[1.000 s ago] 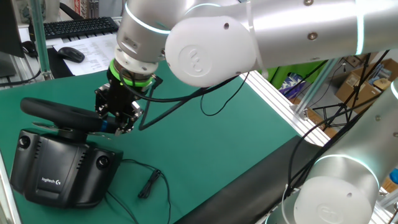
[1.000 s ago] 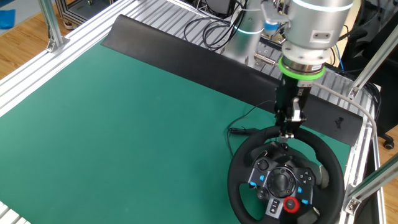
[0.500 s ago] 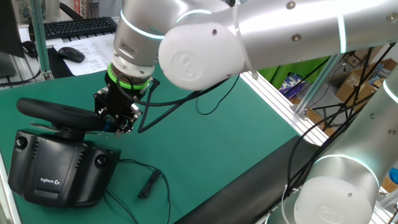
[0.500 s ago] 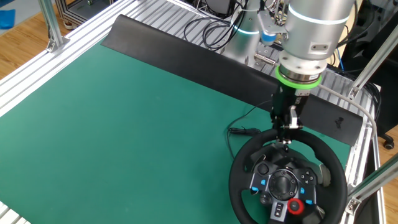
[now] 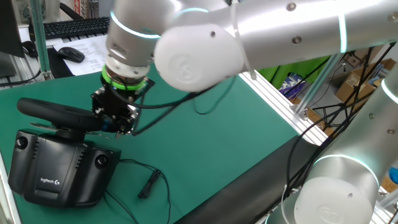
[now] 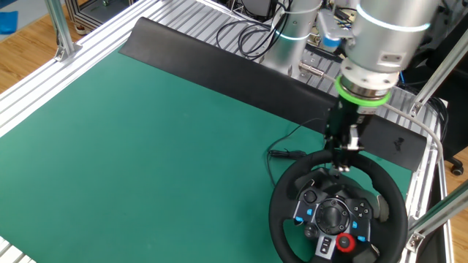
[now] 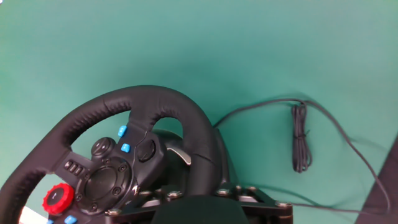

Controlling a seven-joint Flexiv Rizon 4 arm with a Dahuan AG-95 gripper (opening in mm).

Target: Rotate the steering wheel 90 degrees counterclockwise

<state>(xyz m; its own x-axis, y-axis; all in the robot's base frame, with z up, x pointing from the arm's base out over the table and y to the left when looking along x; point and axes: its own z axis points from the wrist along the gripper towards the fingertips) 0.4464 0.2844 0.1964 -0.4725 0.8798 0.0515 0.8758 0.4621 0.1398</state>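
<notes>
Green mat [image 6: 146, 124] on an aluminium-framed table, wheel at its corner.
The wheel [image 6: 338, 208] sits on its black base [image 5: 56, 171] near the mat's edge, cable [image 7: 301, 146] trailing beside it. The gripper [image 6: 344, 157] comes down at the rim's far top edge, touching or just above it; fingers are hidden, so I cannot tell whether the jaws clamp the rim or stand released.

One fixed view looks down from high behind the steering wheel [image 5: 59, 113]; the other looks down from its front; the hand view hangs nearest, straight above; all share the wheel.
</notes>
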